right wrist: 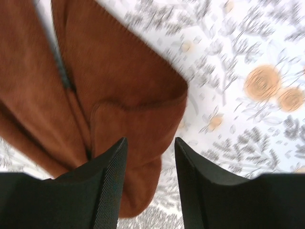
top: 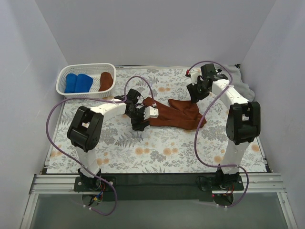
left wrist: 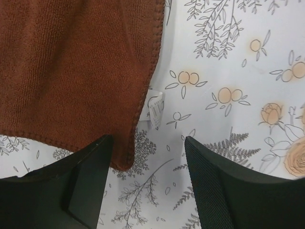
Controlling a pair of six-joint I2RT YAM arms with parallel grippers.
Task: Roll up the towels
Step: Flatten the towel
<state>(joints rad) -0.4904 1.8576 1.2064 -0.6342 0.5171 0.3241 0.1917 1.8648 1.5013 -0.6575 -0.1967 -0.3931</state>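
Tabletop covered by white floral sheet (top: 157, 148): grey fern and leaf sprigs (top: 127, 141), scattered orange blooms (top: 141, 151). The left wrist view shows the print close up: orange roses (left wrist: 271, 113) at the right edge and paired round orange buds (left wrist: 230, 95). In the right wrist view the same print is blurred. White perforated plastic basket (top: 85, 94) in far-left corner of sheet, upright, near left wall. 3 plain pale walls (top: 157, 28) enclose left, back and right. Black strip (top: 157, 180) along near edge of sheet; silver metal rail (top: 157, 190) just in front of it.
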